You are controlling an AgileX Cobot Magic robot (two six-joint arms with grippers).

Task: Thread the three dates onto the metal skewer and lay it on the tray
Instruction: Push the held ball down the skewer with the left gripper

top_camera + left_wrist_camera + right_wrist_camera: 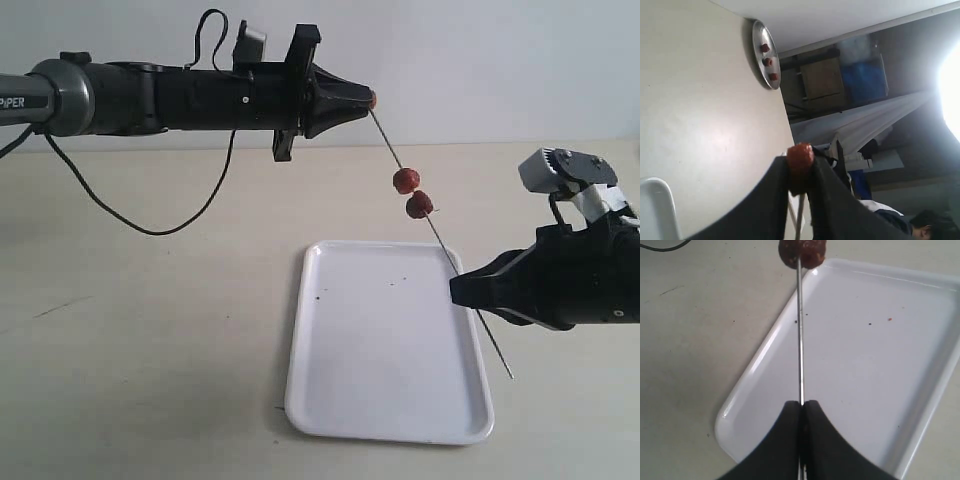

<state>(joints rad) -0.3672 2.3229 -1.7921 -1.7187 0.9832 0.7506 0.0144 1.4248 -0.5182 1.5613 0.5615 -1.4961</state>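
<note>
Dates: two dates (411,192) threaded midway, touching; third date (800,152) at upper tip
Skewer (445,250): slanted in air above tray (340,400)
Left gripper (800,164): pinching third date
Right gripper (801,406): clamped on lower skewer
Risk: off-axis push could split date or slide skewer through grip
Around: distant metal plate (760,32) with red fruit; cable (150,228); tray unobstructed

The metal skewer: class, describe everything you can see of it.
The metal skewer is a very thin, straight grey rod, shiny-looking. It slants in the air above the tray, not touching it. The right gripper is shut on its lower part, a short end poking out beyond. An upper date and a lower date are threaded on it, close together; its top end meets a third date pinched in the left gripper.
</note>
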